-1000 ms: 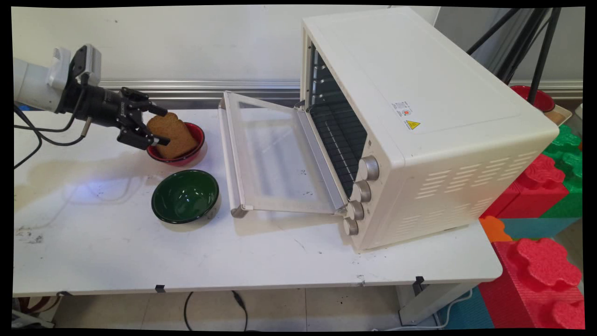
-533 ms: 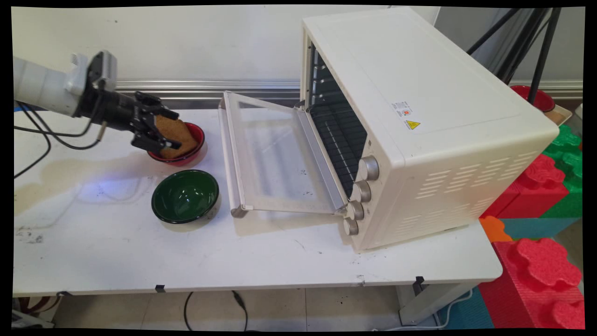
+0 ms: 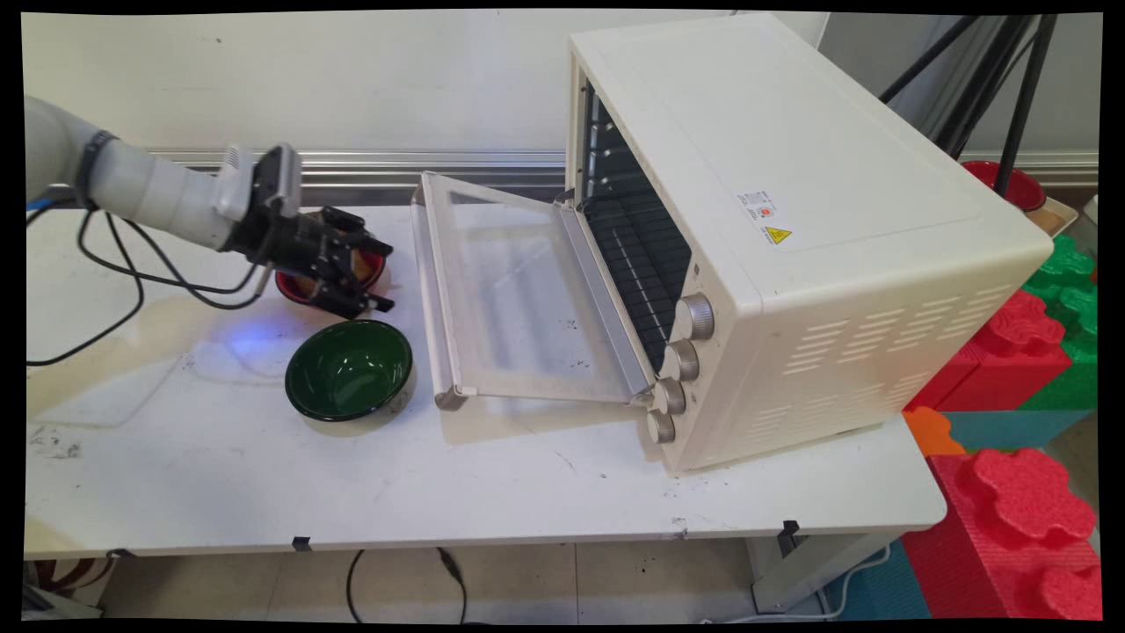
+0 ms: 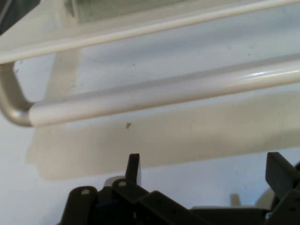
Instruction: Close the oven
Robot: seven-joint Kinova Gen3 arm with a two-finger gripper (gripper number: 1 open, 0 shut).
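Plainly, the white bench (image 3: 220,475) carries everything here. The largest thing on it is the cream toaster oven (image 3: 791,176), whose glass door (image 3: 518,290) is dropped open toward the arm. The door's metal handle bar (image 4: 164,91) runs across the hand view just ahead of the fingers (image 4: 133,164).

A green bowl (image 3: 349,369) stands empty near the door's front corner. Just behind it is a red bowl (image 3: 287,286), mostly hidden by the arm's wrist.

The end effector (image 3: 384,278) hangs low over the red bowl's oven side, spread wide with nothing between its fingers. Only a sliver of something brown (image 3: 355,260) shows in that bowl; it may be a bread slice, though too little is visible to be sure.

If so, it is likely light and fairly stiff but crumbly. It would be best pinched gently across its flat faces near an upper edge.
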